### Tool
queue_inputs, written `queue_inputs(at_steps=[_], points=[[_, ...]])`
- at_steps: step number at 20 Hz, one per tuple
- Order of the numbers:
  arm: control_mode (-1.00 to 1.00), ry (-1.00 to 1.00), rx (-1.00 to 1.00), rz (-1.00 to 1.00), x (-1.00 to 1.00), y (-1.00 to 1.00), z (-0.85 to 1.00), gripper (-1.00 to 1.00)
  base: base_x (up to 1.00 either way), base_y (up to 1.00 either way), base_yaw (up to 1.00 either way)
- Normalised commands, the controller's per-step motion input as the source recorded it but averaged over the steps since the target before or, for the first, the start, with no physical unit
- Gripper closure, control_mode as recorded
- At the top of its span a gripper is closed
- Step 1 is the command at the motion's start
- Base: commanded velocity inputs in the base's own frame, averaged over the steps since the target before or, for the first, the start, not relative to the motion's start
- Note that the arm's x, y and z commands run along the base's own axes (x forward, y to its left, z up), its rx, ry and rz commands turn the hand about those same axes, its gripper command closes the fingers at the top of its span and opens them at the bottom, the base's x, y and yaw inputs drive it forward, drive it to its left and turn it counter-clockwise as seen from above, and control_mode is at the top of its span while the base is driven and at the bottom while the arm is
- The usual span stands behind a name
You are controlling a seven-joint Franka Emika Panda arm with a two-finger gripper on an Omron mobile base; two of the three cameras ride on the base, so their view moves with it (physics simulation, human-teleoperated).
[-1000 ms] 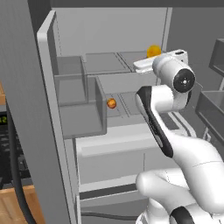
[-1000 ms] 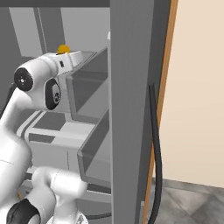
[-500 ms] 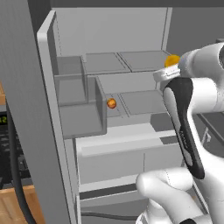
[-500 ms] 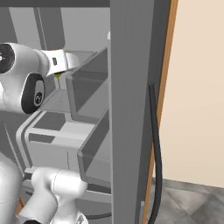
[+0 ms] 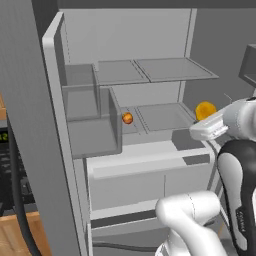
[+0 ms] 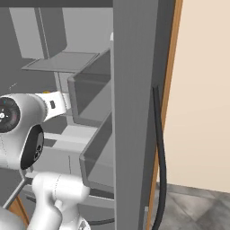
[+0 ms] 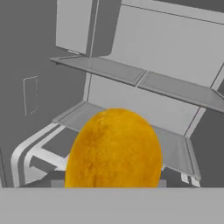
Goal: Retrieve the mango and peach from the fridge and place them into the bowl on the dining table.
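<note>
**Mango in front of the open fridge**

The mango (image 7: 114, 148) is a smooth fruit of deep yellow-orange colour, with a slightly mottled skin and a rounded top. In the hand view it is egg-shaped, and its long axis runs up and down in that view, with the narrower end toward the top. In the left base view the mango (image 5: 205, 110) sits at the far end of the white hand, on the right side of the fridge (image 5: 150, 90), in front of the lower shelf (image 5: 165, 116). The fingertips of the gripper (image 5: 204, 120) are hidden, but it grips the mango, which has moved along with it. The peach (image 5: 127, 118) is small, round and red-orange, and it lies on the left part of the lower shelf, near the door bin (image 5: 95, 127).
</note>
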Motion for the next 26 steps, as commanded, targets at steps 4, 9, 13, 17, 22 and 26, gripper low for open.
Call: queue_inputs(at_steps=[4,9,13,17,22,26], points=[[-1.0,0.06,0.02,0.07,-0.58,0.0,0.0,1.0,0.0,0.0,0.0],[-1.0,0.05,0.0,0.04,-0.22,0.02,-0.07,1.0,0.0,0.0,0.0],[-1.0,-0.02,0.0,0.0,0.01,0.0,-0.08,1.0,0.0,0.0,0.0],[-1.0,-0.01,0.0,0.0,0.0,0.0,0.0,1.0,0.0,0.0,0.0],[1.0,0.0,0.0,0.0,0.0,0.0,0.0,1.0,-0.15,-0.01,0.0],[1.0,0.0,0.0,0.0,0.0,0.0,0.0,1.0,-0.56,-0.02,0.02]])
